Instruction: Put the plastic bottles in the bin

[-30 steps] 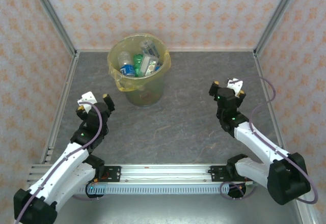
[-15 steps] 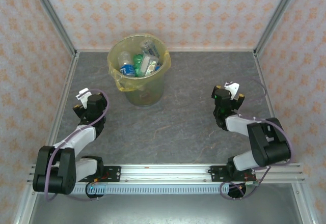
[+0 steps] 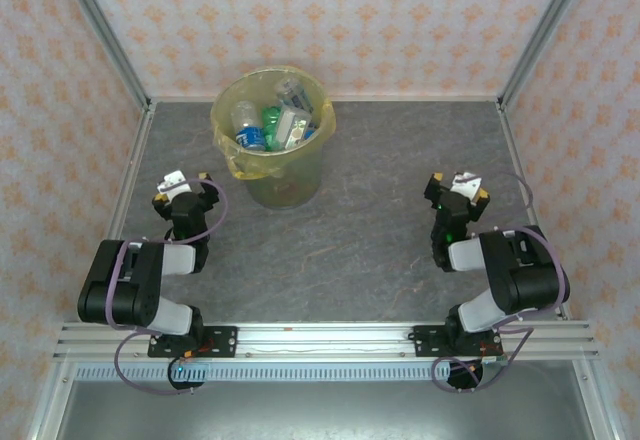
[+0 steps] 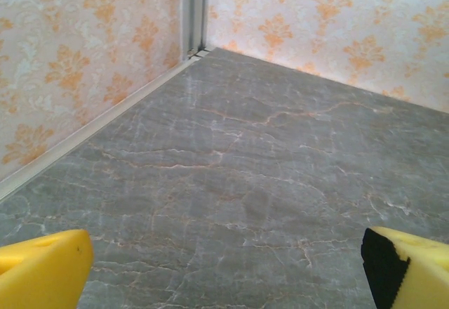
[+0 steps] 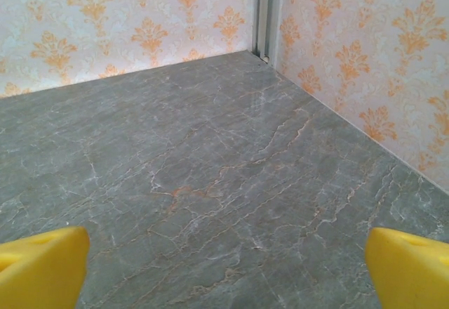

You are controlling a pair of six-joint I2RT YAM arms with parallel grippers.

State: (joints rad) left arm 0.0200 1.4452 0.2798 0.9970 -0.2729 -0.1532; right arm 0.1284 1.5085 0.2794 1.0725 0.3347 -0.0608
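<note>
Grey stone-patterned laminate with thin pale and rusty veins covers the worktop (image 3: pixel 370 220). Walls (image 3: pixel 330 20) with pale wallpaper and orange ornaments close it on the left, far and right sides. Aluminium posts (image 3: pixel 100 30) stand at the two far corners, and a metal rail (image 3: pixel 320 338) runs along the near edge.

The bin (image 3: pixel 285 175) stands upright near the far edge, left of the middle, lined with a yellow bag. The plastic bottles (image 3: pixel 270 125) lie heaped inside it, clear and green ones with blue labels.

Both arms are folded back close to the near edge. The left gripper (image 3: pixel 183 188) sits near the left edge, a little nearer than the bin and apart from it. Its yellow fingers (image 4: pixel 42 270) are spread wide, with bare worktop between them. The right gripper (image 3: pixel 458 186) sits toward the right edge, well apart from the bin. Its fingers (image 5: pixel 407 267) are also spread wide over bare surface, facing the far right corner.
</note>
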